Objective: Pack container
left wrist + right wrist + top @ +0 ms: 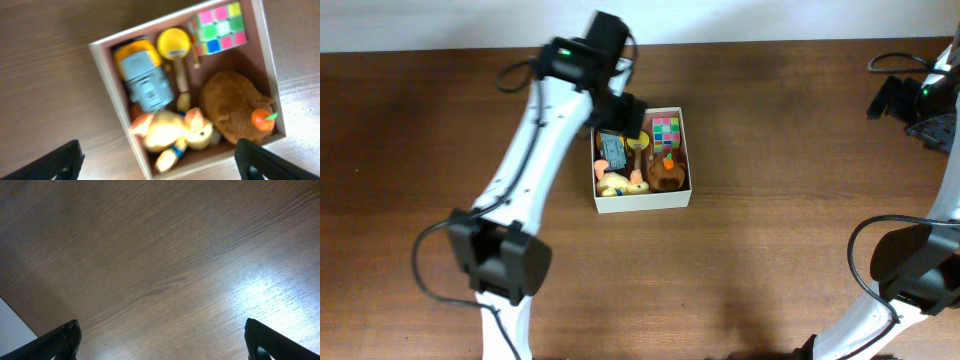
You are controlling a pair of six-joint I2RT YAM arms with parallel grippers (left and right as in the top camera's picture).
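On wooden table (770, 200), cream container (642, 203) packed with yellow plush dog (172, 132) and brown plush (230, 105) nearest, blue-grey toy (145, 85) and colour cube (218, 27) farther; above, left gripper (165, 165) spread wide, empty; far right, right gripper (160, 342) likewise spread over bare wood.

Likely a robotics lab: two cabled robot arms (520, 160) mounted at a wood-grain table (770, 150).

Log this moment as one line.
left gripper open, above container | right gripper open, over table | inside: puzzle cube, brown plush, yellow plush, blue toy
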